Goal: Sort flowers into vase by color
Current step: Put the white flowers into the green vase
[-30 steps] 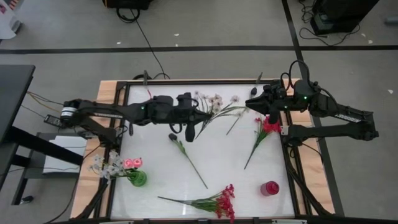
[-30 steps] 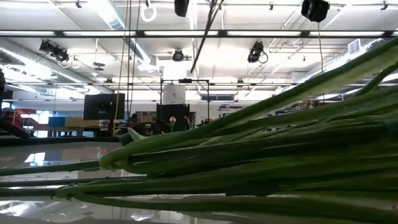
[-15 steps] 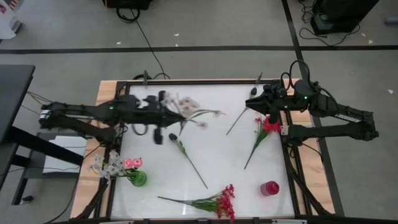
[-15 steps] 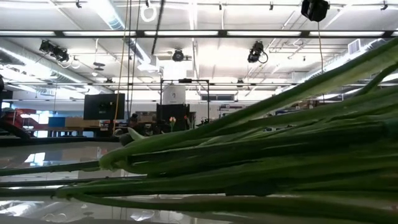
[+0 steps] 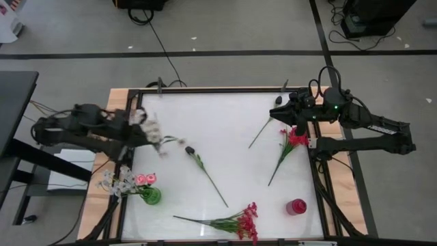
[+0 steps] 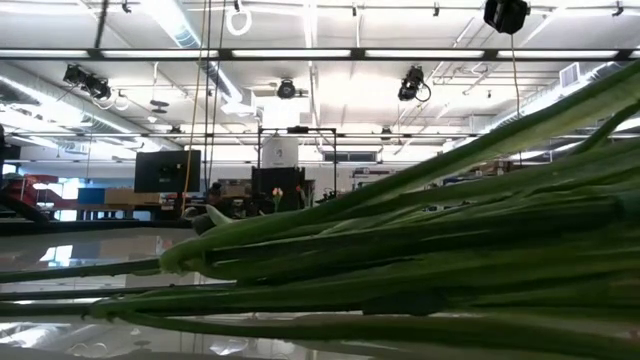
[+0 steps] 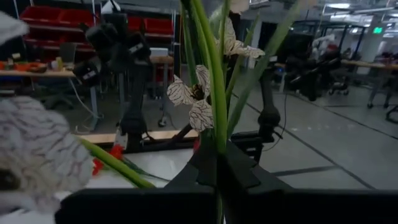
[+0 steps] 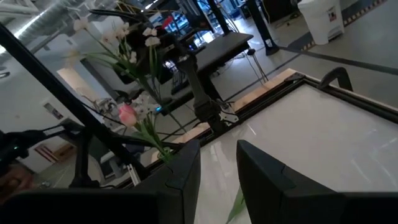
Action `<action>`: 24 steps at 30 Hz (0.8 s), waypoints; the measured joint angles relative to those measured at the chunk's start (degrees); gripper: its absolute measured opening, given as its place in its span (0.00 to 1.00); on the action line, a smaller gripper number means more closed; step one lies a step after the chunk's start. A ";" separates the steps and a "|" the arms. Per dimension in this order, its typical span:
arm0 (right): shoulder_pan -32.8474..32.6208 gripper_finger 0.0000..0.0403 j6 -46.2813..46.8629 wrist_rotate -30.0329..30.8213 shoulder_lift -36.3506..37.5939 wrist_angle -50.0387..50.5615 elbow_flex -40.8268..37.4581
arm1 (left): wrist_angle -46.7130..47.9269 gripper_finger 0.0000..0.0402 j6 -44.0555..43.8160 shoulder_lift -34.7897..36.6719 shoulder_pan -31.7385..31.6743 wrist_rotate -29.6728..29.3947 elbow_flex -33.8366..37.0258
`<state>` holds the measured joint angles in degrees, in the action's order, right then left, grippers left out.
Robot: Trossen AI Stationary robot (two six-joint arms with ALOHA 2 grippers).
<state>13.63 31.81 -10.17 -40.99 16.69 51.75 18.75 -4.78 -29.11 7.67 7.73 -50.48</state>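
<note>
Up top, left hand sits over the surface's left edge, clamped on a white sprig, green vase nearby. Left wrist: stems pinched between fingers. Right wrist: right hand parted, holding nothing.

In the high view a vase stands lower left on the table, a cup lower right, a loose stem between, centre.

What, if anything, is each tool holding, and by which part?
The left tool is shut on the green stems of the pale flower sprig, blossoms beyond its fingers. The right tool holds nothing; its fingers stand apart with no stem between them.
</note>
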 joint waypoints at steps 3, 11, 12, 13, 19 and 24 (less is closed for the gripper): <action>0.00 0.28 0.00 0.00 0.01 -0.09 0.00 | 3.99 0.01 0.29 4.67 0.07 -0.04 -0.02; 0.00 0.28 0.00 0.00 0.01 -0.34 0.00 | 10.29 0.01 0.08 11.90 0.07 -0.52 0.00; 0.00 0.28 0.00 0.00 0.01 -0.43 0.00 | 10.27 0.01 -0.48 12.48 0.07 -0.43 0.00; 0.00 0.28 0.00 0.00 0.02 -0.43 0.00 | 10.23 0.01 -1.53 12.98 0.07 -0.27 0.00; 0.00 0.28 0.00 0.00 0.00 -0.42 0.00 | 7.10 0.01 -8.79 16.58 0.07 2.73 2.34; 0.00 0.28 0.00 0.00 0.01 -0.42 0.00 | -7.72 0.01 -16.35 20.24 0.07 8.54 12.58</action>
<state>13.63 31.81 -10.17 -40.98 16.27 51.75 11.03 -21.12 -8.86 7.75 16.27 -37.90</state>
